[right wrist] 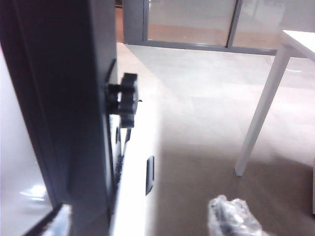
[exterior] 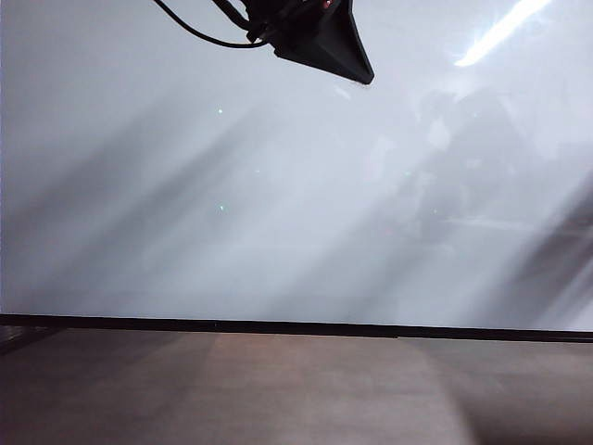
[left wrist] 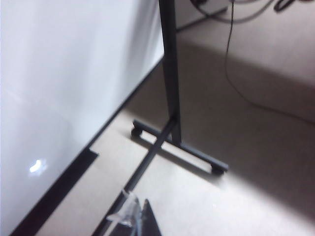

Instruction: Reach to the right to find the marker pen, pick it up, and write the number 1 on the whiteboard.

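Well, in the exterior view the whiteboard (exterior: 278,185) fills nearly everything above its black lower edge (exterior: 278,327), with the floor (exterior: 278,389) below. I find no marker pen there and no stroke for the number 1. A dark wedge (exterior: 320,37) of my left arm hangs at the top against the board, its jaws shut. In the left wrist view my left gripper (left wrist: 130,216) shows only a clear finger tip low beside the board's bottom corner, above the stand (left wrist: 170,73) and two casters (left wrist: 216,168). It is pressed together, and nothing shows in it. In the right wrist view my right gripper (right wrist: 231,219) shows only two crinkled clear tips, out past the board's side by the dark frame post (right wrist: 74,98) and its black knob (right wrist: 125,98), with a white table leg (right wrist: 261,108) well beyond. It is spread well open, and the pen is hidden here too. I expect the pen to be light, stiff and smooth-barrelled, so apt to slip or twist. I would pinch it across the middle of the barrel, tip left free. The board stands on casters, so I judge it will want only a light press.
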Motion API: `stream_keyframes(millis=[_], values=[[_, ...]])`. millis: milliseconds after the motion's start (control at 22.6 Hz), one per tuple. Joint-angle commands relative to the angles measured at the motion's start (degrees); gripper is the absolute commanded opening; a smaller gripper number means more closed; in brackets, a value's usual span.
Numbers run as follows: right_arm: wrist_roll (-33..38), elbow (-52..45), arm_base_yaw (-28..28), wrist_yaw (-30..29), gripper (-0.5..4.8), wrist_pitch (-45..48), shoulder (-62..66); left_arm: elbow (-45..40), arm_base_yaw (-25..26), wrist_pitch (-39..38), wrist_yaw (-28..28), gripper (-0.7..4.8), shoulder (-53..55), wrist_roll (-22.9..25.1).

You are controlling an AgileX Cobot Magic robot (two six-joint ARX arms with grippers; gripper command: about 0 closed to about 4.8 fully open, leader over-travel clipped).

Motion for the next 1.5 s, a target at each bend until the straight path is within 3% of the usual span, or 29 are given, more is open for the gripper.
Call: stream_keyframes(millis=[44, 88, 133, 442, 574, 884, 1016, 1105, 1149, 1193, 1326, 1502], values=[[0.0, 0.3, -0.1, -0.1, 2.90, 0.6, -0.2, 0.3, -0.1, 0.5, 0.2, -0.05, -0.1, 0.3], [0.0, 0.3, -0.1, -0.1, 2.47, 0.6, -0.2, 0.3, -0.1, 0.5, 0.2, -0.05, -0.1, 0.3], [0.0, 0.3, -0.1, 0.0, 2.40, 0.6, -0.2, 0.3, -0.1, 0.5, 0.2, -0.05, -0.1, 0.3], [0.0, 0.3, 0.0, 0.0, 2.19, -0.5, -0.2, 0.3, 0.0, 0.5, 0.2, -0.05, -0.2, 0.3], [0.0, 0.3, 0.0, -0.1, 1.87, -0.5, -0.2, 0.3, 0.0, 0.5, 0.2, -0.05, -0.2, 0.3], [0.0, 0.3, 0.2, -0.3, 1.76, -1.6, -0.2, 0.3, 0.0, 0.5, 0.2, -0.05, -0.2, 0.3], [0.0, 0.3, 0.1, -0.3, 0.88, -1.6, -0.2, 0.3, 0.0, 0.5, 0.2, -0.05, -0.2, 0.3], [0.0, 0.3, 0.1, -0.3, 0.69, -1.6, -0.2, 0.3, 0.0, 0.5, 0.2, -0.05, -0.2, 0.3], [0.0, 0.3, 0.2, -0.3, 0.11, -1.6, -0.2, 0.3, 0.0, 0.5, 0.3, -0.05, -0.2, 0.3], [0.0, 0.3, 0.2, -0.3, -0.06, -1.6, -0.2, 0.3, 0.0, 0.5, 0.3, -0.05, -0.2, 0.3], [0.2, 0.3, -0.1, -0.3, -0.06, -1.6, -0.4, 0.3, 0.0, 0.5, 0.2, -0.05, -0.2, 0.5], [6.3, -1.3, -2.3, 2.1, -0.06, -2.0, -5.8, 0.3, 0.0, 0.4, 0.2, -0.05, -1.6, 0.5]])
